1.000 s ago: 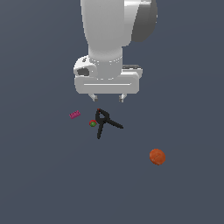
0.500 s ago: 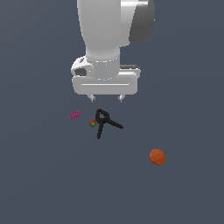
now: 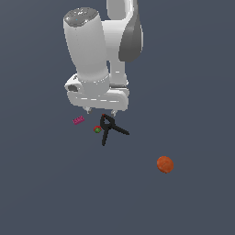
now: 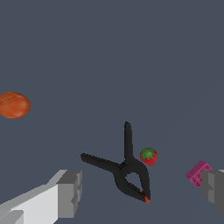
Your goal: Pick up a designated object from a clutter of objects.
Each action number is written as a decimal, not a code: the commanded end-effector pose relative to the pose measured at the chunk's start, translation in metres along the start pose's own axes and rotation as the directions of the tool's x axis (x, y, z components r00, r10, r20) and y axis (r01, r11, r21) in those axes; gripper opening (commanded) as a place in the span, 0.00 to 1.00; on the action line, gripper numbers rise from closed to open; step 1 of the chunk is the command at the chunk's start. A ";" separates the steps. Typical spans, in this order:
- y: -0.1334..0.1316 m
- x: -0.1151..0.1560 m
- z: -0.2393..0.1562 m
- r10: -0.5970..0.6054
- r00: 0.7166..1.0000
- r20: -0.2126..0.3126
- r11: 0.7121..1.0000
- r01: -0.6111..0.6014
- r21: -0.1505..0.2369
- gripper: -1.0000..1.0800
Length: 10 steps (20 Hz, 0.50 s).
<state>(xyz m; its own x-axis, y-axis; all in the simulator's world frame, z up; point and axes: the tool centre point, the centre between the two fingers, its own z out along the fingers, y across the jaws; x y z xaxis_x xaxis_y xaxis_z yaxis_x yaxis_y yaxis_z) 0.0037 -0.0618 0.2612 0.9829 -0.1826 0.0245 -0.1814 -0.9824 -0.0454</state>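
Note:
The small magenta brick [image 3: 79, 120] with studs lies on the grey floor, to the exterior view's left of the black spring clamp [image 3: 110, 128]. A tiny red-green strawberry [image 3: 97, 130] sits between them, by the clamp. The orange ball [image 3: 165, 164] lies apart at the exterior view's right. My gripper [image 3: 100, 110] hangs open and empty above the floor, its fingertips just above the clamp's head. In the wrist view the brick [image 4: 197, 173] shows beside one finger [image 4: 213, 187], the clamp [image 4: 124, 168] lies between the fingers, and the small strawberry [image 4: 148, 156] and orange ball [image 4: 14, 105] also show.
The arm's white body [image 3: 94, 69] fills the upper middle of the exterior view. The floor [image 3: 193, 82] is plain dark grey all around, with no walls or edges in view.
The gripper has come lower and shifted toward the exterior view's left, nearer the clamp and brick. The arm's upper links now show. The objects have not moved.

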 end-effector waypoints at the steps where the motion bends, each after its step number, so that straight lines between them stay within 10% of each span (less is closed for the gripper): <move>1: 0.020 -0.003 0.019 0.065 0.998 0.002 0.998 -0.065 0.003 0.96; 10: 0.113 -0.036 0.104 0.376 0.927 0.006 0.927 -0.376 -0.001 0.96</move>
<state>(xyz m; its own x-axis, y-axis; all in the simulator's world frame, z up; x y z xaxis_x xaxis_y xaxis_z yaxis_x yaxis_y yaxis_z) -0.0385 -0.1484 0.1663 0.8725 -0.4886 0.0017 -0.4878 -0.8713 -0.0536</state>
